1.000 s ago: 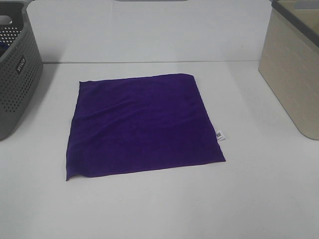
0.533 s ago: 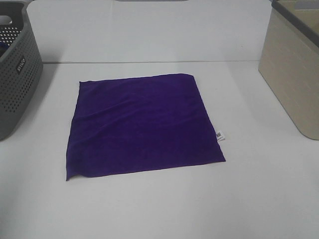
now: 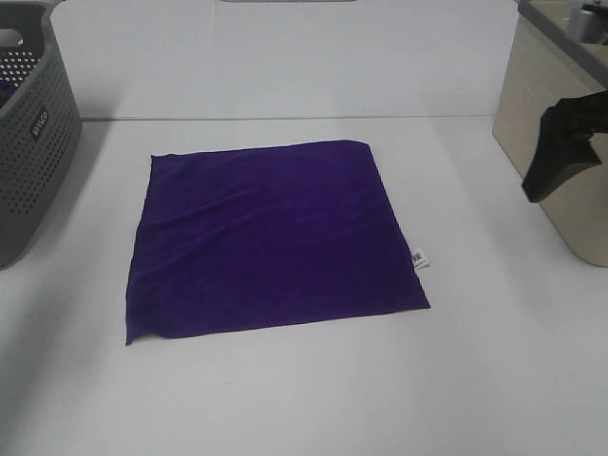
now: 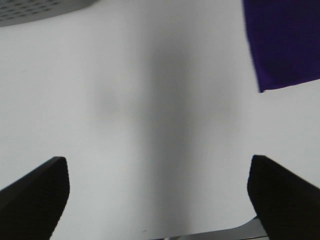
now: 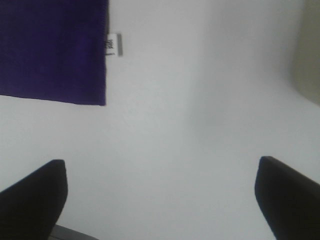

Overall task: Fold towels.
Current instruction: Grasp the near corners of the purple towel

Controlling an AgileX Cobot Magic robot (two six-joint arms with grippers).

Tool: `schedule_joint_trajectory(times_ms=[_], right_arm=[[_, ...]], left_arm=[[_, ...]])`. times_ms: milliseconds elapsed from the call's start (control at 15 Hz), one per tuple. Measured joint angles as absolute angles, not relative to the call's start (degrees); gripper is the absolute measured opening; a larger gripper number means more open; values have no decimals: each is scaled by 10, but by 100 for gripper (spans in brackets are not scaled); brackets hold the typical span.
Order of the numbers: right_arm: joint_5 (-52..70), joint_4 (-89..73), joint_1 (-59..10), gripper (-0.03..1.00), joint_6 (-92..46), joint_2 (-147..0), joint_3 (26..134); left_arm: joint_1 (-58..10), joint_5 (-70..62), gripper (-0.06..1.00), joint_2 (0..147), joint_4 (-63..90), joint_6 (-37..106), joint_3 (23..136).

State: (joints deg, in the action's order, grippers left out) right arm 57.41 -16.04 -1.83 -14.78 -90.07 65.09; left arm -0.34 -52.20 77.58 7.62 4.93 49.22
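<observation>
Your flat white counter point(image 3: 285, 399) carries a tall beige plastic basket point(image 3: 560, 114) at its right edge and a grey perforated plastic basket point(image 3: 28, 142) at its left. Between them, well apart from both, the deep purple square cloth towel point(image 3: 271, 237) lies spread flat and unfolded, with no long axis to speak of. Your right end effector point(image 5: 161, 200) hangs in front of the beige basket with its jaws spread wide and empty, and the towel lies towards the counter's middle from it. Your left end effector point(image 4: 157, 195) is likewise spread and empty, off the towel's near left corner. The right arm looks better placed for the near right corner, just past the small white tag point(image 3: 419, 258).
</observation>
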Motion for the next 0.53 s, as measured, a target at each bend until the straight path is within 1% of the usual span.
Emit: schedule_joint_trajectory(times_ms=[133,200,267,400,533], right_arm=[[553,-252,-18,98,-239,-948,654],[551,-324,-18,98,-301,-987,654],[549,-366,-18,98,-336,-1012,654],[537,-407,-19,98,-388,-1061,654],[527,-415,-19,98,-417,-1100,654]], left_arm=[[-3,-483,88,846,180,117,493],[-3,-458,88,897,222,155,493],[-3,-440,88,923,239,178,493],[-3,-411,88,969,262,213,493],[-3,-388,88,1011,286,246,493]])
